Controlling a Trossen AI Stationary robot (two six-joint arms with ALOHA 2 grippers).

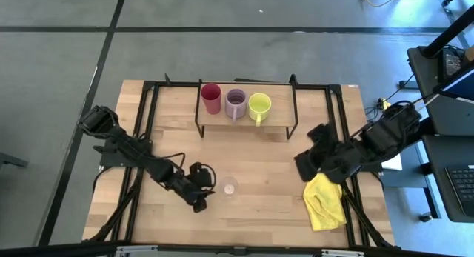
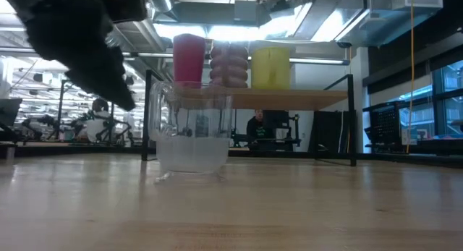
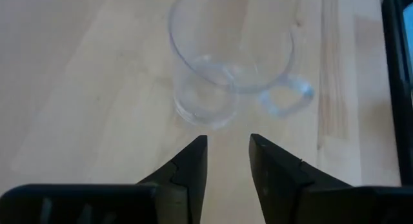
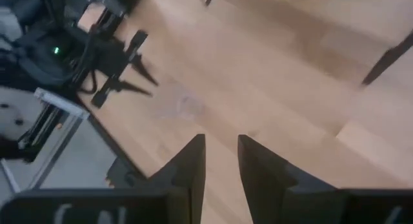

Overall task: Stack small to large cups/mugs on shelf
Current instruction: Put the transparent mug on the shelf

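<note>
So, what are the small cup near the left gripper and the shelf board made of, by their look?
The small cup looks like clear glass or plastic: the table shows through it. The shelf board looks like light matte wood, on a thin black wire frame.

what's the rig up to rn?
Sorting cups onto the shelf. The red cup, lilac mug and yellow-green mug already stand in a row on it. The clear glass is on the table, and the left tool sits just beside it, open, not holding it. The right tool is moving, empty by the yellow cloth.
</note>
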